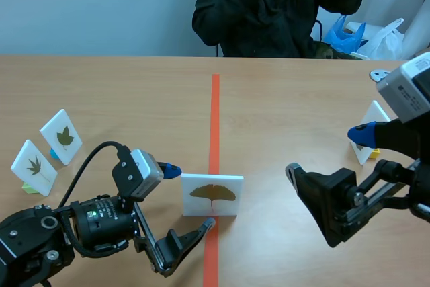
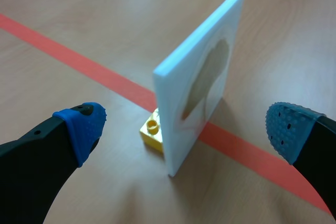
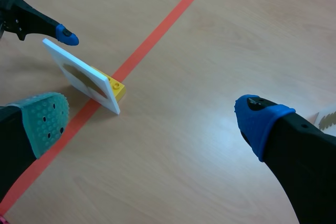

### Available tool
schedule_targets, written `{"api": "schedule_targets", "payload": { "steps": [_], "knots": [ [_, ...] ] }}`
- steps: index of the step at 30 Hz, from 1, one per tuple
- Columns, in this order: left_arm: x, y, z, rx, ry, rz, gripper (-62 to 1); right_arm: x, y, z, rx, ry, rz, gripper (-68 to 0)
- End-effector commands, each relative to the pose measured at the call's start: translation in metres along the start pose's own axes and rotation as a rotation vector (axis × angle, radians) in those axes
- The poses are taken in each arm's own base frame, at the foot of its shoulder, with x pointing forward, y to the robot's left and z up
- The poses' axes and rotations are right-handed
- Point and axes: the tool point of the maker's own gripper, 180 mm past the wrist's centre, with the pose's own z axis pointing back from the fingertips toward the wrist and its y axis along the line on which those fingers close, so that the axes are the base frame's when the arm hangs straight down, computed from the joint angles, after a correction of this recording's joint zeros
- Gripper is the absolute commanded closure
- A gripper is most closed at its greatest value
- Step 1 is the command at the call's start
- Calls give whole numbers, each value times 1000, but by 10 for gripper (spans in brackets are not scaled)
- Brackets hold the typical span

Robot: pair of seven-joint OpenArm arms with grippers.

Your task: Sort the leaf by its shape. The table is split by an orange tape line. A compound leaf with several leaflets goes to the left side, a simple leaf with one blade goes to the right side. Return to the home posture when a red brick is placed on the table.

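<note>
You are looking at a wooden tabletop (image 1: 134,85) split by an orange tape line (image 1: 215,112) that runs from 12 to 6 o'clock. A white leaf card (image 1: 212,195) with a single fan-shaped leaf stands upright on that line, toward 6 o'clock from the middle. Its foot is set in a small yellow brick (image 2: 151,132).

Your left claw (image 1: 189,196) comes in from 8 o'clock and is released. Its blue-padded fingers (image 2: 84,127) are spread on either side of the leaf card, each with a visible gap, touching nothing. Your right claw (image 1: 326,151) hangs at 4 o'clock over the right half, also spread wide and holding nothing.

A second leaf card (image 1: 62,136) and a third leaf card (image 1: 33,167) stand at 9 o'clock on the left half. Another white card (image 1: 373,117) stands at 3 o'clock, partly hidden behind the right claw. A person (image 1: 279,5) in dark clothing sits at 12 o'clock.
</note>
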Motion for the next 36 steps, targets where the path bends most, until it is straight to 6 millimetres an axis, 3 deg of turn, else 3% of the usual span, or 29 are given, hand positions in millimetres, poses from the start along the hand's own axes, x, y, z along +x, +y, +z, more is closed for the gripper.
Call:
{"api": "schedule_targets", "payload": {
  "steps": [1,13,14,18,22,27,29,36],
  "knots": [
    [14,1,-6,6,-55,-8,-623,7,-6,0,-14,-18,24,-679],
    [13,-3,-16,8,-52,-27,-623,7,-7,0,-16,-17,26,-679],
    [13,-3,-16,8,-52,-27,-588,7,-7,0,-16,-17,26,-679],
    [13,-3,-16,8,-52,-27,-347,7,-7,0,-16,-17,26,-679],
    [13,-3,-16,8,-51,-27,-250,7,-7,0,-16,-17,26,-679],
    [12,-2,-16,9,-44,-27,-62,7,-7,0,-16,-16,26,-679],
    [11,-2,-16,10,-44,-27,-30,6,-7,0,-16,-16,26,-679],
    [14,0,-8,21,-52,-10,-31,6,-7,0,-16,-13,26,-679]
  ]
}}
